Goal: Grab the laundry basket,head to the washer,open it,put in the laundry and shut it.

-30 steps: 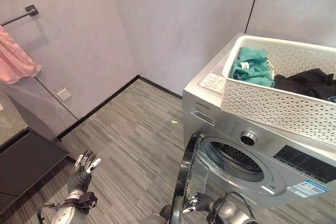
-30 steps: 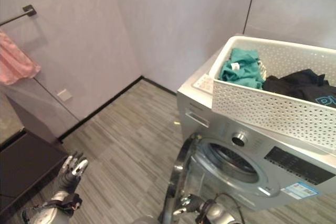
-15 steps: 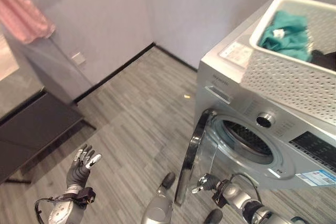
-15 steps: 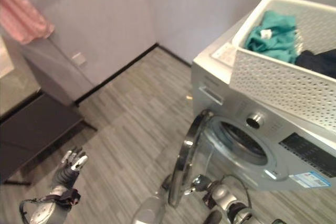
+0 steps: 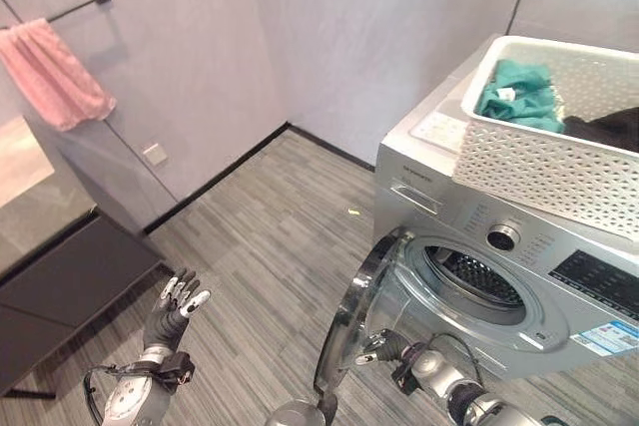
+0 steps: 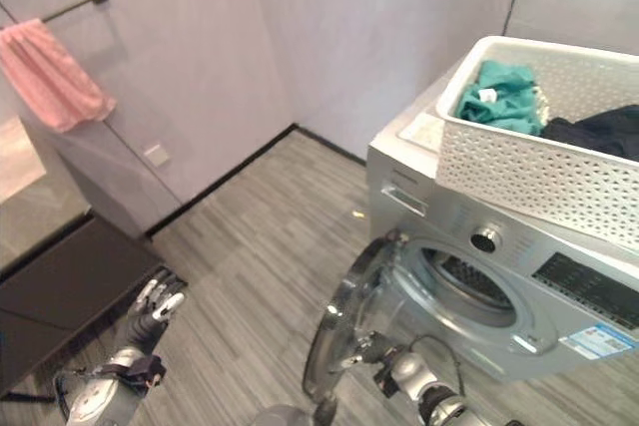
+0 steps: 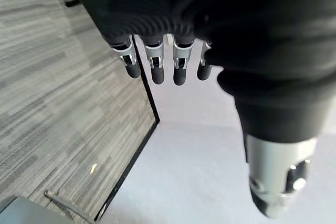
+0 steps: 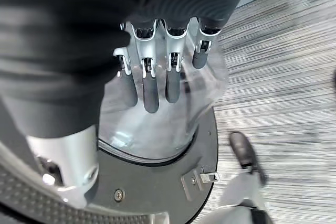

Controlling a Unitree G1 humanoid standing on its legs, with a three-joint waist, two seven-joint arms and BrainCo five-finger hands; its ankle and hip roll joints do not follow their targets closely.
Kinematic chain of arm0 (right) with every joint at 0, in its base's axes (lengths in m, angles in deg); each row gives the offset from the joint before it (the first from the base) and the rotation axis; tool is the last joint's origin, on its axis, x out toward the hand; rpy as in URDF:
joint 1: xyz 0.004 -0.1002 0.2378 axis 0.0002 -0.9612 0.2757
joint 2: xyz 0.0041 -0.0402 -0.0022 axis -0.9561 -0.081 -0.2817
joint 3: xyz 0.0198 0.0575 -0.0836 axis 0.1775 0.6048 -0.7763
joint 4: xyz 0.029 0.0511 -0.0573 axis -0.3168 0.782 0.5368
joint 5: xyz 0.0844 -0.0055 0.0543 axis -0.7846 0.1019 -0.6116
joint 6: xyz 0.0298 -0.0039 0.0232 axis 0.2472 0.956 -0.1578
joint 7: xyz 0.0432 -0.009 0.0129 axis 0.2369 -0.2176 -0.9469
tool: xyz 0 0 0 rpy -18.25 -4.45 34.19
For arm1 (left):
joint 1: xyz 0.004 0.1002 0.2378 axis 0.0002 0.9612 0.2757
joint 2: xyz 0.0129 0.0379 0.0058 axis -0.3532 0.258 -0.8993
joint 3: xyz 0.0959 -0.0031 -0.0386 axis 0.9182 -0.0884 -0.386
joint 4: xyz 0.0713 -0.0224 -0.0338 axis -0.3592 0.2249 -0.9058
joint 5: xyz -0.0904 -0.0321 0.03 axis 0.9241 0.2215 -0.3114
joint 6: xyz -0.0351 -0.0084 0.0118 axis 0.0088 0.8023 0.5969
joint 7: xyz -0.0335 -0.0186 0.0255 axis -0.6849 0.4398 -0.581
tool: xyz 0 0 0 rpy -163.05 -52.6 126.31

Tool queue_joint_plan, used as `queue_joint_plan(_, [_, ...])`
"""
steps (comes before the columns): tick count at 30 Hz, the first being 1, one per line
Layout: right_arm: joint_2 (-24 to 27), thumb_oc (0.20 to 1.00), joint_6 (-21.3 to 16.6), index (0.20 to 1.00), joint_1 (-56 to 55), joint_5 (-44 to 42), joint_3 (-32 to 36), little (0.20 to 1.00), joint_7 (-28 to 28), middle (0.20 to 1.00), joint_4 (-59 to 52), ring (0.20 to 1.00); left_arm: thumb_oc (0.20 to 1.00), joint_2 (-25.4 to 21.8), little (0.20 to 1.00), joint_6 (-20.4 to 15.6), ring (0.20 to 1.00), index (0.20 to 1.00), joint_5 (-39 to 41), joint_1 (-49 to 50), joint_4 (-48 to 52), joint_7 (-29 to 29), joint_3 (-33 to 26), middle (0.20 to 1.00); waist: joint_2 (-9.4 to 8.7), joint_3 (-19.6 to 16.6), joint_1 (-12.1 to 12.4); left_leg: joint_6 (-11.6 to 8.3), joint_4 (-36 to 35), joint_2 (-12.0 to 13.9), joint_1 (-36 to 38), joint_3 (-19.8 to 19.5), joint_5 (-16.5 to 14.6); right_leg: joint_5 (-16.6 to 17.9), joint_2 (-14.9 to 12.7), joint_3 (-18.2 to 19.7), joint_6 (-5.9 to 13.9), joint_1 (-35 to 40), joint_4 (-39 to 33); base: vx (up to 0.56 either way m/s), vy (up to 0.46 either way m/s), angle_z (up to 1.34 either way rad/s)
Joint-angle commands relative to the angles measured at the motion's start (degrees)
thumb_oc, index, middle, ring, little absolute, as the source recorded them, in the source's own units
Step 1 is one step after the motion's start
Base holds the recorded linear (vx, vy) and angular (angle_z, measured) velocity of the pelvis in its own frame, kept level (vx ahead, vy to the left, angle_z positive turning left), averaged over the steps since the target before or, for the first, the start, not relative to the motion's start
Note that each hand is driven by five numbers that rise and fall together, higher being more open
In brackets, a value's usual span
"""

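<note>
The silver front-loading washer [image 5: 544, 264] stands at the right with its round door [image 5: 344, 321] swung out to the left and the drum open. On top sits the white perforated laundry basket [image 5: 539, 162], holding a teal garment [image 5: 514, 97] and a black garment [image 5: 611, 130]. My right hand [image 5: 384, 348] is low in front of the washer, its straight fingers [image 8: 157, 80] resting against the inner glass of the door [image 8: 157, 135]. Far from the washer, at the lower left, my left hand [image 5: 172, 316] is raised over the floor with its fingers [image 7: 157, 66] spread and nothing in it.
A pink towel [image 5: 55, 72] hangs from a rail on the left wall. Below it is a dark low cabinet [image 5: 60, 291], with a wall socket [image 5: 154, 154] nearby. Grey plank floor [image 5: 270, 226] stretches between the left wall and the washer.
The camera has swung, shifting the whole scene. My right hand stays against the inside of the door, which looks swung out a little wider. The left hand keeps its raised pose.
</note>
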Motion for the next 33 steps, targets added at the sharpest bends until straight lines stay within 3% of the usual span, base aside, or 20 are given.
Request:
queue_joint_plan(1, [-3.51,1.0,-1.57,1.0,4.8,1.09,-2.74,1.0,0.03,1.0,2.67,1.0,1.0,-3.76,1.0,-2.12,1.0,1.0,-0.94,0.81,4.75,-2.87,1.42,1.0,-2.31,-1.76,0.71,1.28,2.7,-2.13,-3.92,-1.12,-1.38,-0.9,0.12,2.91,0.27,1.19,-1.93,0.05,0.113,-0.24])
queue_joint_plan(7, [-7.67,1.0,-2.55,1.0,8.22,-0.3,-4.13,1.0,1.9,1.0,0.95,1.0,1.0,-5.79,1.0,-2.22,1.0,1.0,-0.49,1.34,6.6,-3.07,3.2,1.0,-1.8,-1.93,0.9,1.95,3.83,-2.67,-3.84,0.42,-2.39,0.29,-0.58,4.57,1.22,1.22,-3.24,0.04,0.082,-0.15])
queue_joint_plan(19, [-2.94,1.0,-4.0,1.0,4.66,-1.19,-1.16,1.0,3.06,1.0,-0.1,1.0,1.0,-8.18,1.0,-1.57,1.0,1.0,3.1,3.63,5.55,-7.57,5.94,1.0,-3.03,-2.06,-0.99,1.89,2.9,-1.91,-2.38,1.95,-3.1,0.09,-0.06,5.82,1.54,1.91,-4.08,0.05,0.002,-0.06])
queue_joint_plan(25, [4.69,1.0,-5.76,1.0,-3.78,-3.64,4.57,1.0,2.74,1.0,-0.98,1.0,1.0,-15.05,1.0,-0.91,1.0,1.0,2.48,3.03,3.64,-14.96,13.78,1.0,-2.76,-2.24,-5.25,0.67,1.77,0.9,0.28,3.35,-3.29,-1.93,2.43,7.86,0.77,2.84,-4.06,0.05,-0.092,-0.14])
queue_joint_plan(30, [9.07,1.0,-7.02,1.0,-9.23,-6.27,10.07,1.0,2.69,1.0,-0.78,1.0,1.0,-18.81,1.0,-2.76,1.0,1.0,0.55,2.8,7.49,-17.12,15.97,1.0,-2.82,-2.77,-7.74,-0.5,-0.45,3.17,2.03,4.06,-2.5,-3.11,4.49,8.18,0.19,3.59,-4.55,0.05,-0.129,-0.24])
queue_joint_plan(33, [12.69,1.0,-7.35,1.0,-14.15,-7.18,17.53,1.0,4.59,1.0,3.31,1.0,1.0,-20.21,1.0,-2.99,1.0,1.0,1.62,1.5,10.74,-18.51,17.11,1.0,-3.2,-3.27,-10.16,-1.42,-2.77,4.8,3.01,3.97,-1.36,-3.87,6.01,7.98,-0.35,4.1,-5.08,0.05,-0.155,-0.05])
